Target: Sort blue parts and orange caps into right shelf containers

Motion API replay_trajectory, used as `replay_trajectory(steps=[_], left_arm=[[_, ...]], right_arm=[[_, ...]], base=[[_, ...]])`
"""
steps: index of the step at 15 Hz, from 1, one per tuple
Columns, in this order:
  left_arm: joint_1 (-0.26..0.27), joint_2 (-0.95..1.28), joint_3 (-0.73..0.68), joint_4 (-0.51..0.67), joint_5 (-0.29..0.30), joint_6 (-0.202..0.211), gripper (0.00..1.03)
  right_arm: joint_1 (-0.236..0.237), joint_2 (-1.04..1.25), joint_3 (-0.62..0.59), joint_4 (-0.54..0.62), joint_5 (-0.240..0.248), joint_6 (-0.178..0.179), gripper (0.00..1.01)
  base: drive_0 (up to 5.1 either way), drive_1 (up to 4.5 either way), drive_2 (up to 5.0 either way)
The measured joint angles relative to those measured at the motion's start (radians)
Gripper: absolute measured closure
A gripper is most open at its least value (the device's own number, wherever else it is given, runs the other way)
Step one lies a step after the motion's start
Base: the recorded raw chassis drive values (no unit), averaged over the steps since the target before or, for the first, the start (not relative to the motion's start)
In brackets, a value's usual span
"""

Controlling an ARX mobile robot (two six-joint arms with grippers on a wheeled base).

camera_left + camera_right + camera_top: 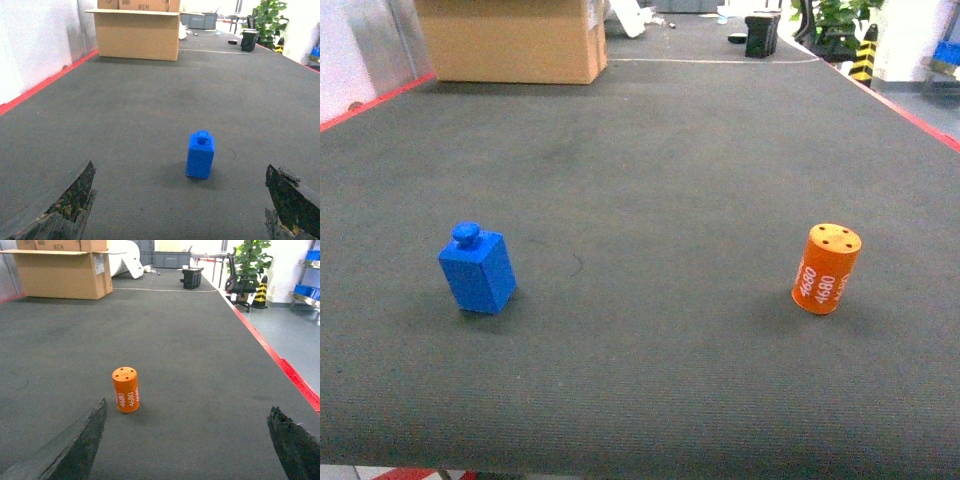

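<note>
A blue part [477, 269], a square block with a round knob on top, stands on the dark mat at the left. An orange cap [826, 268], a cylinder printed 4680 in white, stands at the right. Neither gripper shows in the head view. My left gripper [179, 165] is open, and the blue part [200, 155] stands just beyond it, slightly right of centre. My right gripper [188, 405] is open too, with the orange cap [125, 389] ahead, near its left finger [80, 445]. Blue right shelf containers [305, 290] show partly on a rack at the far right.
The dark mat [650, 180] has red edge strips [905, 110] on both sides. A cardboard box [512, 38] stands at the far left end and a black object [761, 35] at the far right end. A potted plant [248, 262] and a striped cone [259, 291] stand off the table.
</note>
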Motion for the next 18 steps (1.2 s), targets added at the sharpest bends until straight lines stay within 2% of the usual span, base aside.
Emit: replay_trajectory(steps=[18], left_arm=[[0.0, 0.0, 0.0, 0.0, 0.0, 0.0, 0.05]], right_arm=[[0.0, 0.0, 0.0, 0.0, 0.0, 0.0, 0.03]], base=[[0.0, 0.0, 0.0]])
